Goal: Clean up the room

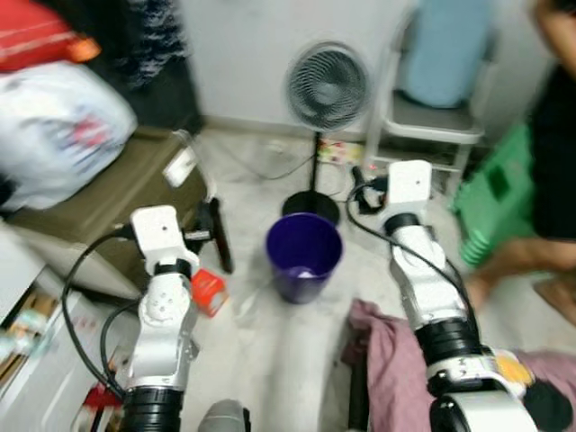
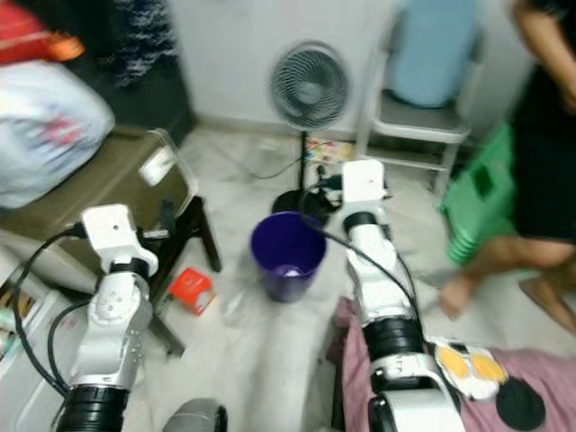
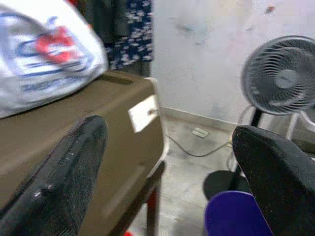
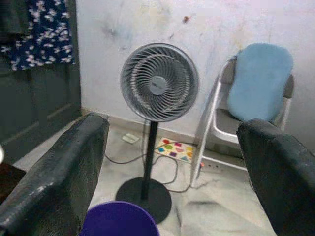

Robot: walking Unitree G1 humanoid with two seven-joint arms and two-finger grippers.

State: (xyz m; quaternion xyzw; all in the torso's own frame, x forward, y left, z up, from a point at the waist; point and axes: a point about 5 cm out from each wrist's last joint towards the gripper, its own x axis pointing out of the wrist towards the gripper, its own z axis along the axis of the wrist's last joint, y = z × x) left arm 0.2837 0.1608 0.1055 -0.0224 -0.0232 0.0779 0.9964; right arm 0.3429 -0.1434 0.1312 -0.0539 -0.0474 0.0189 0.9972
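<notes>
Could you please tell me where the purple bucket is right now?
The purple bucket stands on the floor ahead of the robot, between its two arms, just in front of the standing fan's round base, with a small red box to its left.

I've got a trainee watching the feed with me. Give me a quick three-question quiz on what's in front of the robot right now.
1. True or false: the purple bin stands on the floor between the two arms.
2. What lies on the floor beside the brown table?
A. a red box
B. a green bottle
C. a white shoe
3. Fill in: behind the bin stands a ____ on a round black base.

Key
1. True.
2. A, the red box.
3. Fan. Both the left gripper and the right gripper are open and hold nothing.
</notes>
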